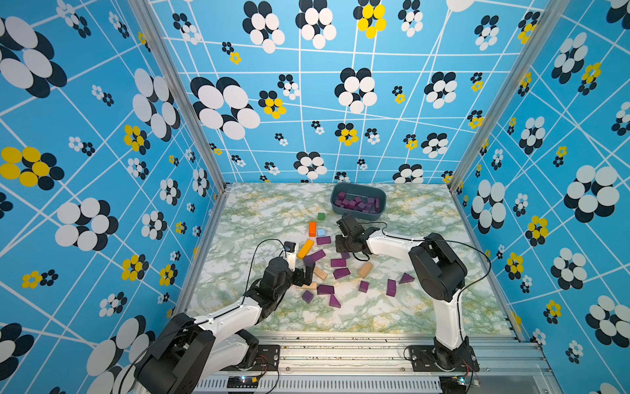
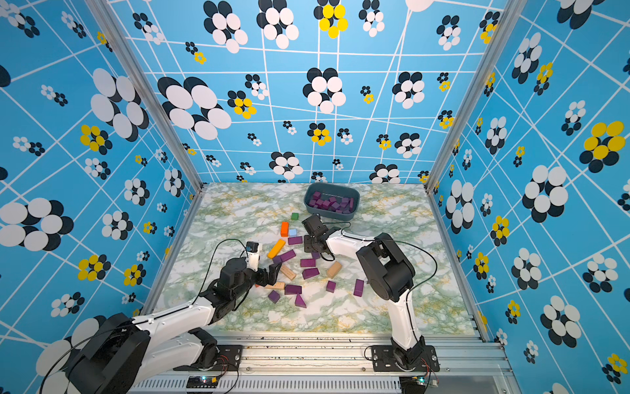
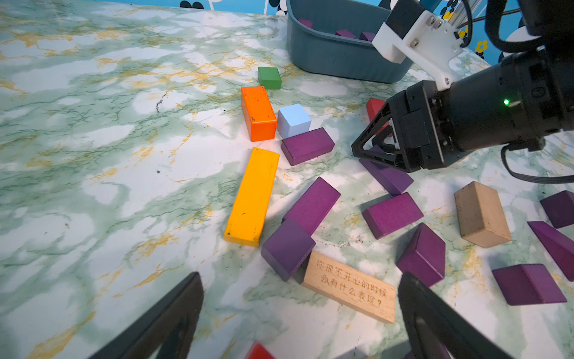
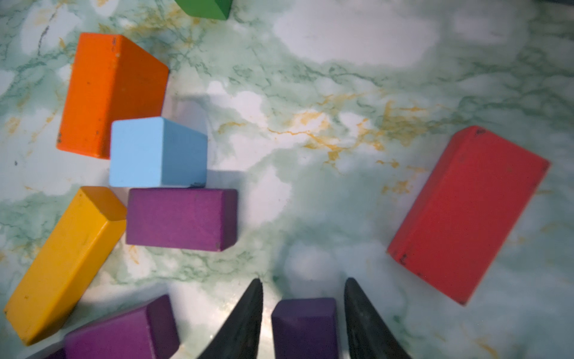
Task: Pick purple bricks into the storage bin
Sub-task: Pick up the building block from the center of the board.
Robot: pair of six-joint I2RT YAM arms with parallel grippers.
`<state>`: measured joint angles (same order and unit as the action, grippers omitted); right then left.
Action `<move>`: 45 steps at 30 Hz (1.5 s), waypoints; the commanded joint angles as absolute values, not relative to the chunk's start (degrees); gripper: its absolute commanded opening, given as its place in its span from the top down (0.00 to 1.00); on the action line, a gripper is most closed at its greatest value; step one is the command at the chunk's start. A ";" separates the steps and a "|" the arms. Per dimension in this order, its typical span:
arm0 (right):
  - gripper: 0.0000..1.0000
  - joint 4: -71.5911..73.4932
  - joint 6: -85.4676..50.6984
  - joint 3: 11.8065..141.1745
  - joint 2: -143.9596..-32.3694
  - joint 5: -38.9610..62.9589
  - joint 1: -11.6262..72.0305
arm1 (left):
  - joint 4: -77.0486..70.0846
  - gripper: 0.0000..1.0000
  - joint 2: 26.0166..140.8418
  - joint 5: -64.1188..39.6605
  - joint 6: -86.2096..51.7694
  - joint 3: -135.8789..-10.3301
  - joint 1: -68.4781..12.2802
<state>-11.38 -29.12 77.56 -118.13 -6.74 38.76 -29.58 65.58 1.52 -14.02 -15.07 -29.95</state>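
- Top views: dark blue-grey plastic storage bin (image 1: 354,215) sits at the far edge of the marble-print table (image 1: 259,211). A pile of small dark purple wooden bricks (image 1: 358,204) lies inside it.
- About a dozen loose purple bricks (image 2: 308,273) lie on the table, robot-side of the storage bin.
- Right tool (image 1: 345,251) is close to the storage bin and points down; left tool (image 1: 306,276) is farther from it.
- Left wrist: left tool (image 3: 299,276) is spread wide and holds nothing, above an engraved tan wooden block (image 3: 349,286).
- Right wrist: right tool (image 4: 302,286) fingers straddle one purple brick (image 4: 306,326) with a slim gap each side, not pinching yet.
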 commanded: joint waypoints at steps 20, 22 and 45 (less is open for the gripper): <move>0.60 -24.86 -28.17 78.63 -121.35 -9.10 39.79 | -28.39 0.01 65.22 1.97 -14.91 -16.44 -29.11; 0.61 -25.62 -27.97 79.05 -121.66 -9.47 39.79 | -28.39 0.01 65.29 1.95 -14.91 -16.41 -29.09; 0.80 -25.60 -23.48 78.71 -118.71 -16.11 40.60 | -28.74 0.01 66.40 1.87 -15.34 -16.61 -28.93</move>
<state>-22.48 -25.21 81.87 -119.17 -14.79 40.51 -29.54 65.58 1.52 -14.61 -15.07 -29.58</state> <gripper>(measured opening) 0.331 0.994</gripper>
